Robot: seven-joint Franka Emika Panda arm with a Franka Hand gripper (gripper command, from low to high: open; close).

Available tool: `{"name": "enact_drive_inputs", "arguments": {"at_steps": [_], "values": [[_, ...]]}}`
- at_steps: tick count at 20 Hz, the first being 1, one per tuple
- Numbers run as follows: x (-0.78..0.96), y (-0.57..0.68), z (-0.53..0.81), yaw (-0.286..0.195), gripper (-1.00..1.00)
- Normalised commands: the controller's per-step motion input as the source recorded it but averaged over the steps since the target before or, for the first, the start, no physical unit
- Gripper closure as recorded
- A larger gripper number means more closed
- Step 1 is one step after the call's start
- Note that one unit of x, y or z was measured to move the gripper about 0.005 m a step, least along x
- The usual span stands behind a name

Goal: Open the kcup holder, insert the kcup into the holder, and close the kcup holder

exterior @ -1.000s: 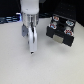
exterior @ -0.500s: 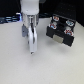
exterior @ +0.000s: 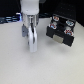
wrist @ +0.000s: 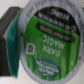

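Note:
In the wrist view the kcup (wrist: pixel 47 42) fills the frame, its green lid printed "Dark Magic". A dark finger (wrist: pixel 8 35) presses against its rim; the other finger is out of frame. In the exterior view my gripper (exterior: pixel 32 40) hangs from the white arm above the pale table, shut on the whitish kcup (exterior: pixel 33 45). The kcup holder (exterior: pixel 61 29) is a black box at the exterior view's right, apart from the gripper. Round pods (exterior: pixel 60 23) show in its pulled-out drawer and a pale handle (exterior: pixel 59 36) shows on its front.
The pale table (exterior: pixel 50 65) spreads around the gripper and holder. Dark background and blue-lit equipment (exterior: pixel 7 20) lie along the far edge.

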Motion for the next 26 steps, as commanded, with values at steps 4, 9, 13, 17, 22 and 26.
{"name": "enact_drive_inputs", "arguments": {"at_steps": [4,9,13,17,22,26], "values": [[0.05,0.31,0.75,-0.02,1.0],[0.07,0.41,0.86,-0.001,1.0],[0.06,0.46,0.79,0.011,1.0],[0.08,0.56,0.71,0.018,1.0],[0.08,0.65,0.48,0.008,1.0],[0.14,0.64,0.38,0.001,1.0]]}}
